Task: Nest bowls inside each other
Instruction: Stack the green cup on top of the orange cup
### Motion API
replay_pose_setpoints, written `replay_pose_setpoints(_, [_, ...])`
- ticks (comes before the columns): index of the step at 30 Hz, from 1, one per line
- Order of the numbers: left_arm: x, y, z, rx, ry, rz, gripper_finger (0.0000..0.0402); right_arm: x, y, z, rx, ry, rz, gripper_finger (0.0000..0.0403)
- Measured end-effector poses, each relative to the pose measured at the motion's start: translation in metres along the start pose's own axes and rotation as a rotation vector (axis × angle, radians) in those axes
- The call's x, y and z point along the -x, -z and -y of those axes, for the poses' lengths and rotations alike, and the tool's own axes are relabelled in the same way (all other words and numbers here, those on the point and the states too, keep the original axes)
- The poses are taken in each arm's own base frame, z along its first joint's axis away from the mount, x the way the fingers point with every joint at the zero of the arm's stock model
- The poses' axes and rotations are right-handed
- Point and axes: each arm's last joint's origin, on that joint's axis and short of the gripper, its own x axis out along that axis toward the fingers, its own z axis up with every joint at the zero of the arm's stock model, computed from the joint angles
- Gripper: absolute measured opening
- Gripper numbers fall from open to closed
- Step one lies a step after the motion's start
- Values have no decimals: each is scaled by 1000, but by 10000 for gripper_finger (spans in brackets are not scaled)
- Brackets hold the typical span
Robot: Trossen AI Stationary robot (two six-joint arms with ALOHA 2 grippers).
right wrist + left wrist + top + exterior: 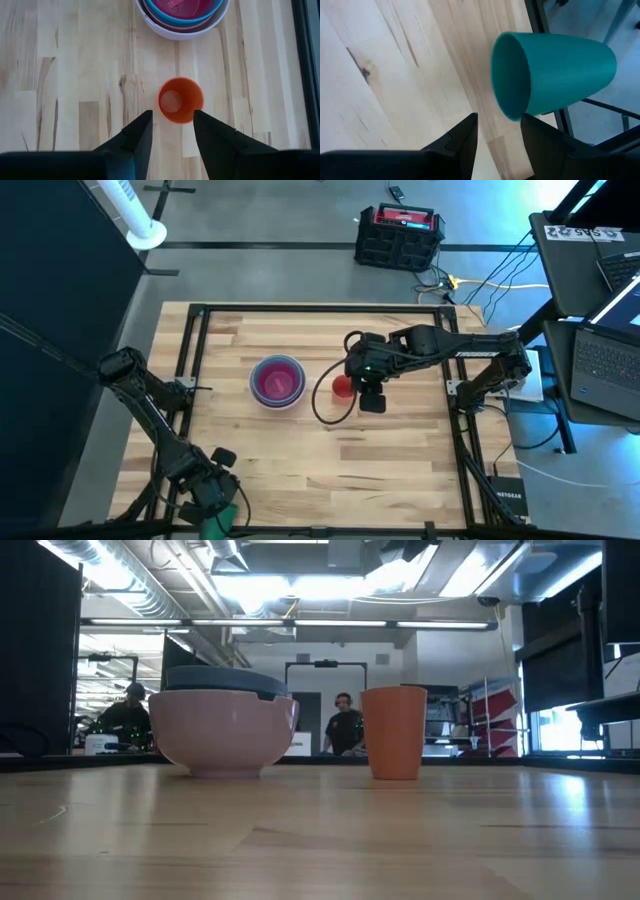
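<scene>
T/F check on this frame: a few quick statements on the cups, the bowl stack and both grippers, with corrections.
1. The orange cup stands upright on the table, apart from the bowl stack. True.
2. The right gripper is shut on the orange cup. False: its fingers stand open above the cup, not touching it.
3. The left gripper is at the near left corner of the table, with a green cup at its fingers. True.
4. The green cup sits nested in the bowl stack. False: it is at the left gripper, far from the stack.
5. The stack's innermost bowl is magenta. True.
</scene>
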Motion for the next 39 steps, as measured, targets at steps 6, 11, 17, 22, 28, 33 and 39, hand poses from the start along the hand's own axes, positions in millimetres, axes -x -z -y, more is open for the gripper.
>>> replay_pose_setpoints(6, [0,0,0,0,0,-5,134,0,0,0,0,0,2,131])
replay_pose_setpoints(11, [1,-5,7,-69,131,15,134,0,0,0,-2,0,2,131])
replay_pose_setpoints(17, [1,-8,9,-110,181,38,134,0,0,0,-2,0,1,131])
replay_pose_setpoints(22, [1,-9,6,-147,167,41,134,0,0,0,-2,-1,1,131])
replay_pose_setpoints(28, [0,-10,2,-190,148,44,134,0,0,0,-2,0,1,131])
replay_pose_setpoints(33, [-4,-10,-3,-223,146,50,134,0,1,0,-2,0,-12,131])
replay_pose_setpoints(39, [-10,-11,-2,-233,218,65,134,0,2,0,0,1,-18,131])
